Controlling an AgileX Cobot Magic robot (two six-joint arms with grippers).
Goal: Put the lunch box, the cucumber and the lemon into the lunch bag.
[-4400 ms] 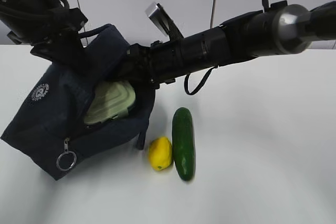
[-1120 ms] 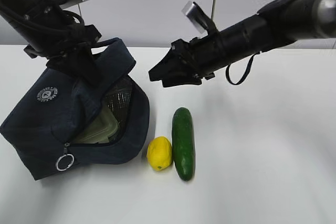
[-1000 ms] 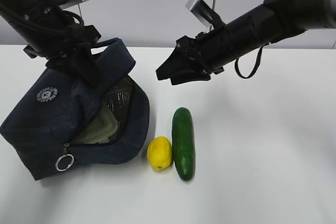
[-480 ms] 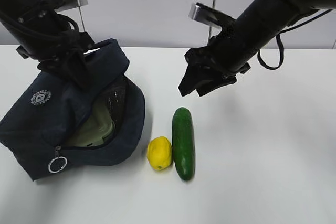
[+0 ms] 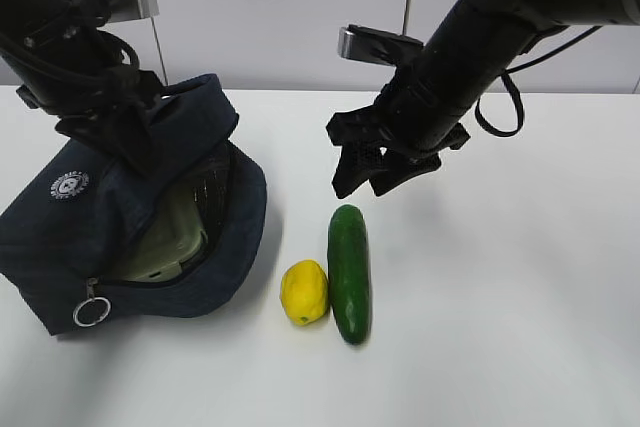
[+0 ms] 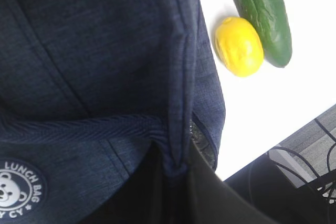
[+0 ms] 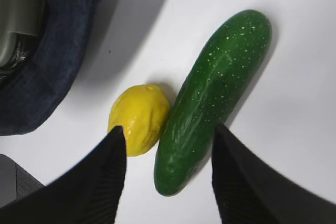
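Note:
The navy lunch bag (image 5: 90, 207) lies on its side at the left with its mouth facing right, and the sage-green lunch box (image 5: 172, 239) sits inside it. My left gripper (image 5: 120, 132) is shut on a fold of the lunch bag (image 6: 176, 145) near its top edge. The yellow lemon (image 5: 304, 292) and the dark green cucumber (image 5: 349, 272) lie side by side on the white table, right of the bag. My right gripper (image 5: 365, 179) hangs open above the cucumber's far end, holding nothing. From the right wrist, the cucumber (image 7: 212, 98) and lemon (image 7: 139, 119) show between its fingers (image 7: 105, 182).
A metal ring zipper pull (image 5: 90, 312) hangs at the bag's front corner. White table (image 5: 520, 307) stretches to the right and front of the cucumber. A grey wall panel stands behind the table.
My right gripper has swung down and right, now pointing down over the cucumber. The left arm has shifted the bag a little left and lower. Lemon and cucumber have not moved.

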